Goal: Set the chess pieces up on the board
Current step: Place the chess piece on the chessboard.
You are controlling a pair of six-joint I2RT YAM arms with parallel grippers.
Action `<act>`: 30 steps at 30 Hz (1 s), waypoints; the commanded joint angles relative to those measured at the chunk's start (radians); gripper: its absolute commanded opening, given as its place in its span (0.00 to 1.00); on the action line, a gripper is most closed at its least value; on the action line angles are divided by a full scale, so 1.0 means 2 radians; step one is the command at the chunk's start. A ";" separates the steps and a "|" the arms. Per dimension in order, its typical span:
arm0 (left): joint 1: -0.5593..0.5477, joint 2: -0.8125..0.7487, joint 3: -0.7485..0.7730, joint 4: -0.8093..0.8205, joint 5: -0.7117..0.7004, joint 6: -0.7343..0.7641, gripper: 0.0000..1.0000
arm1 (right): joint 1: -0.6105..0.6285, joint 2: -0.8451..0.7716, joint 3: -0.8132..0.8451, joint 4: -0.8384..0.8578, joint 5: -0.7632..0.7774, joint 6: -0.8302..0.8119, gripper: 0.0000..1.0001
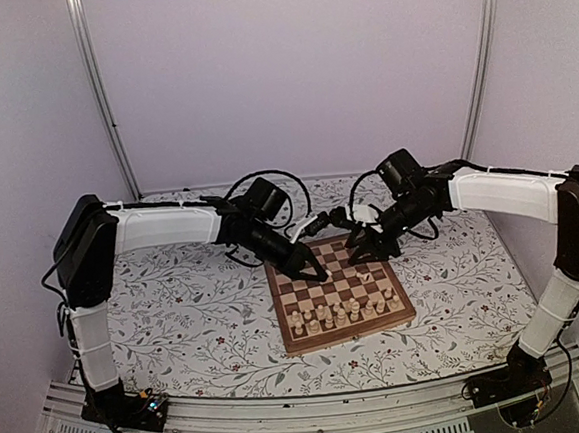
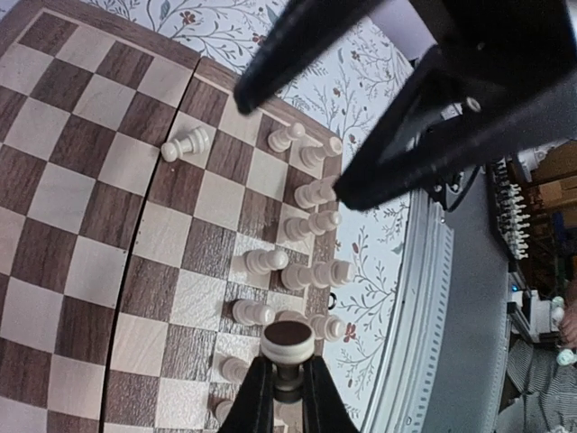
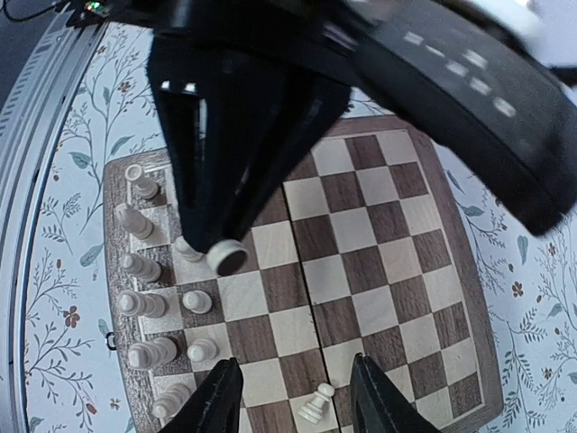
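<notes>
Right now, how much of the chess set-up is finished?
Done: pale pieces stand in two rows along the board's near edge, seemingly with gaps. In hand: the left fingers grip one piece; the right fingers stand open over a lone pawn. Left: placing the held piece, filling the gaps.

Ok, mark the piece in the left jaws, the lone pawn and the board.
held piece (image 2: pixel 288 337): left wrist view, felt base.
lone pawn (image 3: pixel 315 408): right wrist view, body.
board (image 3: pixel 389 262): right wrist view, bare square.

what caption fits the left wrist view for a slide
left gripper holding a piece above the board, other pieces along its edge
</notes>
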 commanded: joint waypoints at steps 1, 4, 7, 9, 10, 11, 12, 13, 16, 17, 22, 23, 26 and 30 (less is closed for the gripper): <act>0.008 0.017 0.022 -0.021 0.051 -0.003 0.09 | 0.044 -0.033 -0.019 -0.007 0.046 -0.041 0.45; 0.008 0.021 0.026 -0.024 0.067 -0.004 0.09 | 0.060 -0.036 -0.018 -0.006 0.063 -0.041 0.47; 0.008 0.027 0.031 -0.027 0.090 -0.007 0.09 | 0.079 -0.030 -0.019 -0.004 0.090 -0.046 0.47; 0.008 0.034 0.036 -0.034 0.105 -0.008 0.10 | 0.092 -0.027 -0.022 0.000 0.104 -0.049 0.48; 0.008 0.036 0.038 -0.035 0.110 -0.010 0.10 | 0.101 -0.026 -0.023 0.001 0.109 -0.051 0.48; 0.008 0.037 0.038 -0.035 0.111 -0.011 0.10 | 0.106 -0.024 -0.024 0.002 0.115 -0.052 0.48; 0.008 0.039 0.038 -0.035 0.111 -0.012 0.10 | 0.111 -0.023 -0.024 0.002 0.119 -0.053 0.48; 0.008 0.039 0.038 -0.035 0.112 -0.011 0.10 | 0.115 -0.021 -0.024 0.003 0.124 -0.054 0.48; 0.008 0.040 0.038 -0.034 0.115 -0.012 0.10 | 0.125 -0.019 -0.026 0.008 0.136 -0.054 0.47; 0.008 0.040 0.038 -0.034 0.115 -0.012 0.10 | 0.128 -0.019 -0.026 0.011 0.138 -0.054 0.47; 0.008 0.043 0.040 -0.032 0.120 -0.015 0.10 | 0.136 -0.014 -0.030 0.016 0.158 -0.057 0.44; 0.008 0.043 0.041 -0.031 0.122 -0.015 0.10 | 0.138 -0.011 -0.031 0.016 0.162 -0.058 0.43; 0.008 0.045 0.042 -0.032 0.125 -0.016 0.10 | 0.141 -0.007 -0.033 0.019 0.169 -0.058 0.40; 0.008 0.045 0.044 -0.031 0.127 -0.017 0.10 | 0.144 -0.006 -0.033 0.022 0.172 -0.057 0.30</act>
